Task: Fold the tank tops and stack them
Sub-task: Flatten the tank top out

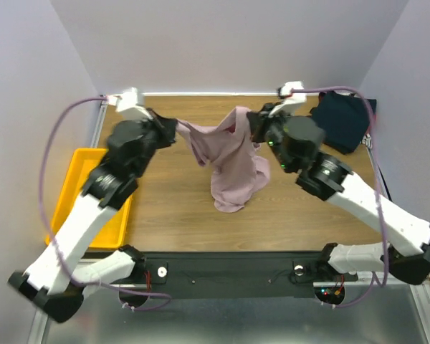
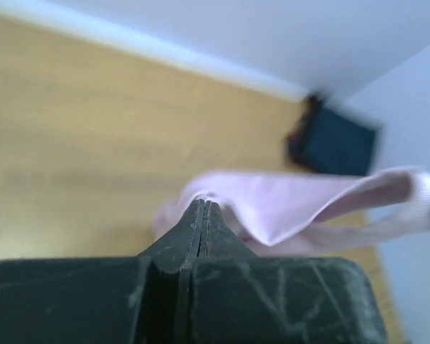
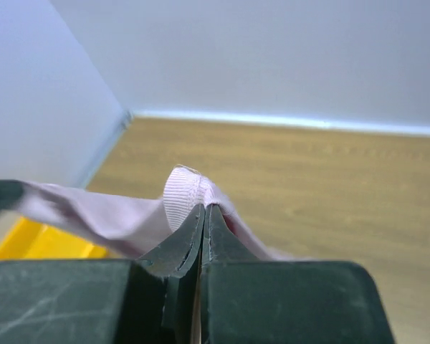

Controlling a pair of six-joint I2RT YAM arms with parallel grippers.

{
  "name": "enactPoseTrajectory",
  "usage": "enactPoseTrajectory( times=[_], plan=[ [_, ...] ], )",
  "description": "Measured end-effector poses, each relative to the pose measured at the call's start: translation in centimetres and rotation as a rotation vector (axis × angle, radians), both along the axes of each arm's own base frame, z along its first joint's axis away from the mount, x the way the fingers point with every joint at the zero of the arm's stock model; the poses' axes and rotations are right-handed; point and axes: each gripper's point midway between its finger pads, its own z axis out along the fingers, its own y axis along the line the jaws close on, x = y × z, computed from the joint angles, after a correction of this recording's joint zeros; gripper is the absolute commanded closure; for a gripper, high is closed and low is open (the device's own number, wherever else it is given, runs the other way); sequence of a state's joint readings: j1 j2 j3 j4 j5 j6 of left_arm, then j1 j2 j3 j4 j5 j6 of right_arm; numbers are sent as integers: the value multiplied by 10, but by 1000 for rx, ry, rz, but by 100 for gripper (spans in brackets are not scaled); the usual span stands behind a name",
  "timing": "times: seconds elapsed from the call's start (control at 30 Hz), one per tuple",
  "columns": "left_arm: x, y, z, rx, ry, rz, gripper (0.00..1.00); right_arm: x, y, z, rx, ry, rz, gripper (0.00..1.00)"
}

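The dusty pink tank top [image 1: 233, 168] hangs in the air between my two grippers, its lower part bunched and draping down to the wooden table. My left gripper [image 1: 176, 126] is shut on its left top edge, seen as pink cloth [image 2: 287, 204] at my closed fingertips [image 2: 203, 204]. My right gripper [image 1: 252, 125] is shut on a ribbed strap [image 3: 183, 197] of the same top. A folded dark navy tank top [image 1: 342, 118] lies at the back right corner; it also shows blurred in the left wrist view [image 2: 337, 140].
A yellow plastic tray [image 1: 75, 193] sits at the table's left edge, partly under my left arm; a corner of it shows in the right wrist view [image 3: 50, 244]. Grey walls close in the back and both sides.
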State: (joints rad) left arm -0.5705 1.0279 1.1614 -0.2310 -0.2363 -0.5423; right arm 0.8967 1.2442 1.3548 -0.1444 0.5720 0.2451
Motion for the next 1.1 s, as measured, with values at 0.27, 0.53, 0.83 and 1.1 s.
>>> enactPoseTrajectory(
  times=[0.27,0.53,0.83,1.1],
  plan=[
    [-106,58,207,-118,-543,-73,100,-67,-69,141,185,-279,67,99],
    [-140,56,281,-137,-736,-172,100,-125,-117,204,307,-451,152,99],
    [-91,20,232,-79,-597,-209,100,-108,-106,188,237,-422,113,99],
    [19,-26,114,-24,-334,-148,100,6,-55,70,-46,-206,-33,99]
  ],
)
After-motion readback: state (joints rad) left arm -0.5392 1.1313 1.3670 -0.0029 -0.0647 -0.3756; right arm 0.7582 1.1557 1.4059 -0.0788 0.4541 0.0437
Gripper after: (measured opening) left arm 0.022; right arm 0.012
